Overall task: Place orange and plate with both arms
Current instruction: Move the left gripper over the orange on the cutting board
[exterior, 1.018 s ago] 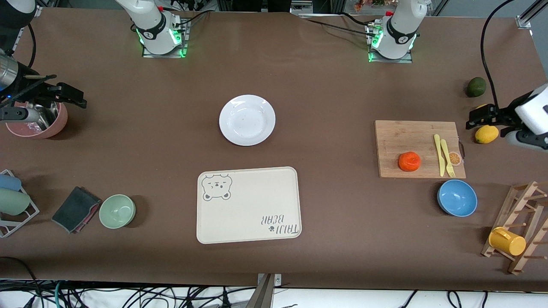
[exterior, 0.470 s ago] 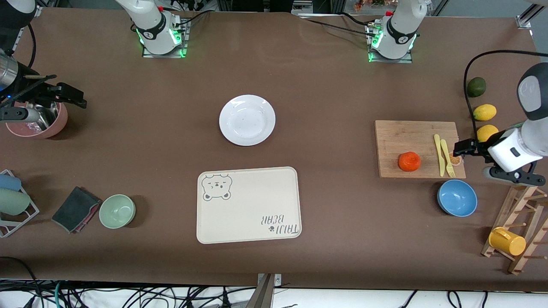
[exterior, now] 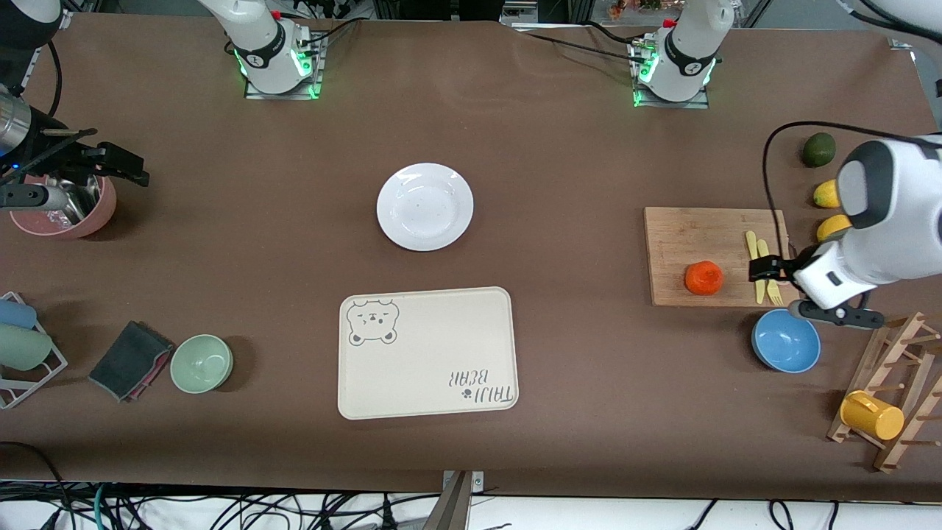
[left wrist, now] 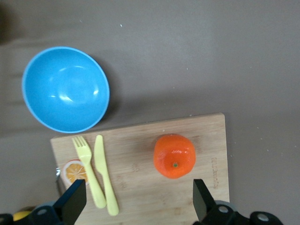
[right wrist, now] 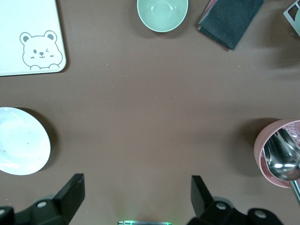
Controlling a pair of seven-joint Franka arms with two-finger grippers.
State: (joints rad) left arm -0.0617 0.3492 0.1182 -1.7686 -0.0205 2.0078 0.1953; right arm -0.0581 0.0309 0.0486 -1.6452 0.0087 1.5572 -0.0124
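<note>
"TAIJI BEAR" tray [exterior: 427, 353] (upside down)

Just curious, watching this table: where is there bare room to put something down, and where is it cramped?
Bare: the tablecloth between the plate and the cutting board, and the whole tray. Crowded: the left arm's end, where the board carries the orange and cutlery, with the blue bowl and lemons beside it.
</note>
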